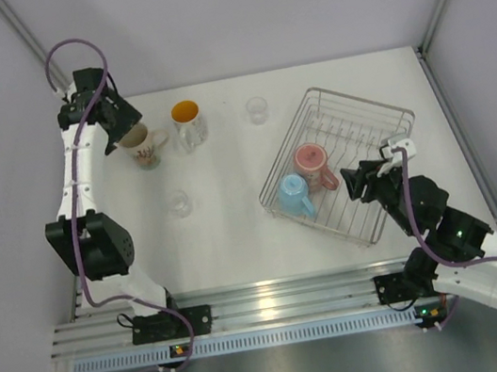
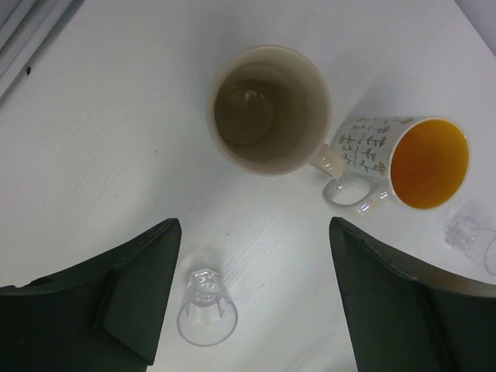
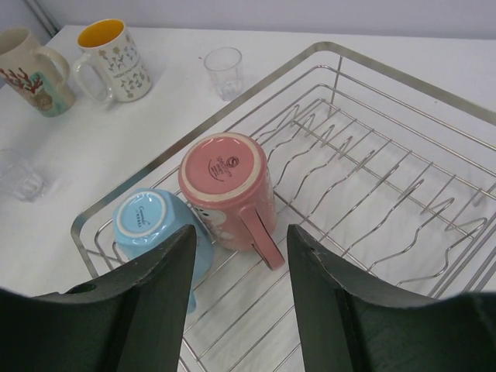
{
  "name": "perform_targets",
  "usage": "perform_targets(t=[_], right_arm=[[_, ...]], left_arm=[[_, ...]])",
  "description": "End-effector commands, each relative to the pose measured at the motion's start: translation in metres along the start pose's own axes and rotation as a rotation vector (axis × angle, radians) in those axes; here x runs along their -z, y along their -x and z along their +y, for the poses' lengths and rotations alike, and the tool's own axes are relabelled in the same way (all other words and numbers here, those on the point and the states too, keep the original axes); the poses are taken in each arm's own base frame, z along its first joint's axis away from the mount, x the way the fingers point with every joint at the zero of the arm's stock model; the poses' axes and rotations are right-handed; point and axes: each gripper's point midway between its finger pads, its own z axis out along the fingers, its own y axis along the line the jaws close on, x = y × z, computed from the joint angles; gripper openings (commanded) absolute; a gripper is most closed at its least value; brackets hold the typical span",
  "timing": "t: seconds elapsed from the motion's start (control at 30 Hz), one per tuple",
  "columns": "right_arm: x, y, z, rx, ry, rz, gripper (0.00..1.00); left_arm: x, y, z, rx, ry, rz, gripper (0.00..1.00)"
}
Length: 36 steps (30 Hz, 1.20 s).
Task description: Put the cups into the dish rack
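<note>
Two grippers, the left spread wide, the right about half open, both gripping nothing. The left gripper hangs over the far left of the white table, its fingers parted above bare tabletop. Just past its tips stands the cream patterned mug, upright and empty. Its handle points at the orange-inside mug just beside it, also upright. A small clear glass sits between the left fingers in the wrist view, on the table nearer the arm bases. A second clear glass stands farther right, between the orange-inside mug and the dish rack.

The right gripper hovers over the near end of the rack, jaws apart. Below it the pink mug and the light blue mug rest upside down on the wire floor, side by side and touching. The pink mug's handle points toward the gripper. The row of plate slots beyond them holds nothing.
</note>
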Motion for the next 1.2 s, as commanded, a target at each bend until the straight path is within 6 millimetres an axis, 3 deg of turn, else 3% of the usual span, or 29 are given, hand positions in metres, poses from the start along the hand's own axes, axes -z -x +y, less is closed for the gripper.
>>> perform_targets(t=[0.0,0.17,0.3,0.7,0.8,1.03,1.17], right_arm=[[0.001,0.015,0.002,-0.009,0.001,-0.051,0.51],[0.002,0.015,0.001,-0.007,-0.001,-0.054,0.51],[0.001,0.015,0.001,-0.007,0.003,-0.051,0.52],[-0.004,0.009,0.002,0.014,-0.01,-0.026,0.52],[-0.005,0.007,0.002,0.018,-0.014,-0.022,0.52],[-0.005,0.006,0.0,0.023,-0.02,-0.016,0.52],[-0.005,0.004,0.002,0.024,-0.012,-0.01,0.52]], left_arm=[[-0.016,-0.008,0.005,0.149,0.005,0.06,0.83],[-0.038,-0.014,0.013,0.215,0.019,0.112,0.82],[-0.049,0.001,0.016,0.305,0.016,0.096,0.81],[-0.062,0.055,-0.038,0.377,-0.18,0.04,0.74],[-0.075,0.051,-0.052,0.366,-0.219,0.081,0.72],[-0.109,0.043,-0.044,0.365,-0.155,0.094,0.75],[-0.128,0.043,-0.064,0.358,-0.24,0.147,0.75]])
